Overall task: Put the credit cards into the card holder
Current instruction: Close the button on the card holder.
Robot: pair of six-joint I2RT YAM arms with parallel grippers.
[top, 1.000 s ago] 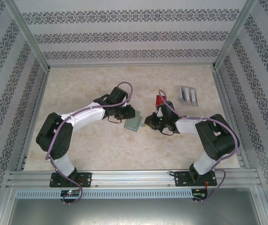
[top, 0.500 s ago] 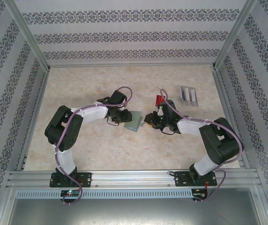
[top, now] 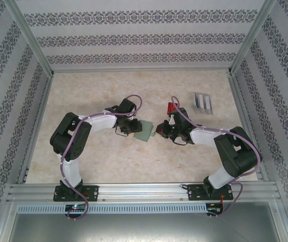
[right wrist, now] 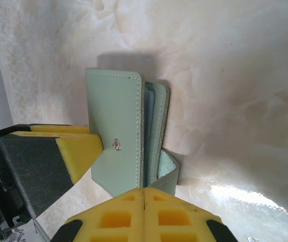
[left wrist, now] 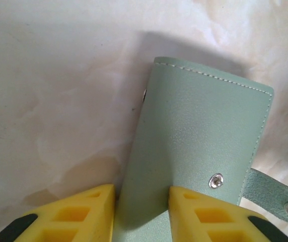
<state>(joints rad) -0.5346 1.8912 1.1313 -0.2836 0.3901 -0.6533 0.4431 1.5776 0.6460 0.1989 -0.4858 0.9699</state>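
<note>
The grey-green card holder [top: 144, 131] lies mid-table between both grippers. My left gripper [left wrist: 141, 187] is closing on one leaf [left wrist: 204, 131], and its yellow finger [right wrist: 78, 151] is at that leaf's outer face beside the snap. My right gripper [right wrist: 144, 190] is shut, its tips at the open edge of the card holder [right wrist: 116, 116]. A thin blue card edge [right wrist: 149, 141] shows between the leaves there. Whether the pads pinch it I cannot tell. A red credit card [top: 171, 107] lies just behind the right gripper [top: 159, 131]. The left gripper [top: 135, 127] is at the holder's left.
The holder's strap with its snap [left wrist: 280, 201] hangs loose to one side. A clear slotted stand [top: 203, 102] sits at the back right. Patterned walls and metal rails [top: 36, 126] enclose the beige table.
The left arm's elbow swung right and its gripper dropped closer onto the holder. The right gripper stayed at the holder's open edge and closed.
</note>
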